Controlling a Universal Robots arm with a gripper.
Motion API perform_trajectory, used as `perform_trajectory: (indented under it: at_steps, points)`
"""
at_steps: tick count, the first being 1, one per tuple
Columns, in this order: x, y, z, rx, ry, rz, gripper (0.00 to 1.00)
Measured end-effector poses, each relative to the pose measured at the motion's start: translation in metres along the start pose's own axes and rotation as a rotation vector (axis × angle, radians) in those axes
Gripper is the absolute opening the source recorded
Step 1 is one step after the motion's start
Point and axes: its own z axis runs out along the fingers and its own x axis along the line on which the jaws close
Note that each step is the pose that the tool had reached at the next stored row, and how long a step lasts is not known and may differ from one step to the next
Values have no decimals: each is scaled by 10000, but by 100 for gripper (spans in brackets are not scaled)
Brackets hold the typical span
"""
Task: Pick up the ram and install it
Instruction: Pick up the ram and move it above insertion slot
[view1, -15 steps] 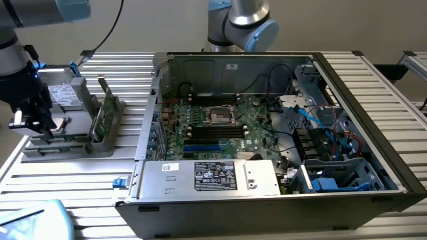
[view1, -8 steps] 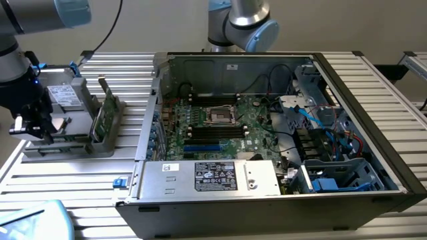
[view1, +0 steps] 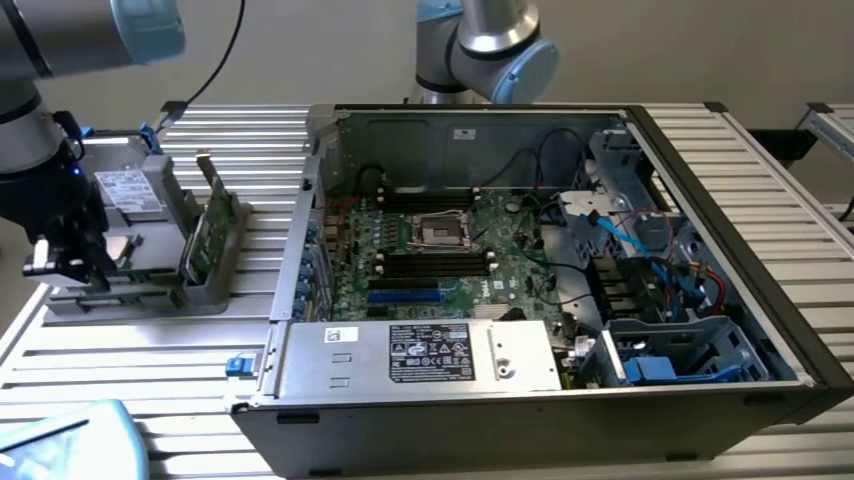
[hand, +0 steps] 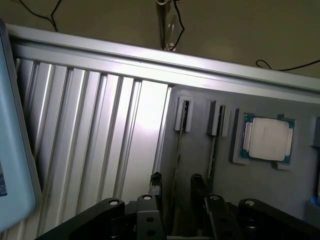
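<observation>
– Hand poised at the gray holder, fingers spread apart and gripping nothing. Where is the ram?
– Ram stands on its long edge in a holder slot, on the surface beside the opened computer case. The hand sits toward the exterior view's left of it, not touching.
– Why upright?
– Likely so two fingers can pinch its flat faces. From the wrist, the hand lines its gap up with the thin edge of the ram. Whether the fingers already straddle it, I cannot tell.
– And the case on its side?
– Seemingly so the black motherboard slots face upward. The processor chip lies flat in its own recess nearby.
</observation>
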Motion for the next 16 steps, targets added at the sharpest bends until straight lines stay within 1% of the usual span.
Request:
perform_trajectory:
  at_steps: [9,16]
  points:
    - [36,-62,79,2,-1,0,37]
    - [40,-91,193,4,0,-3,37]
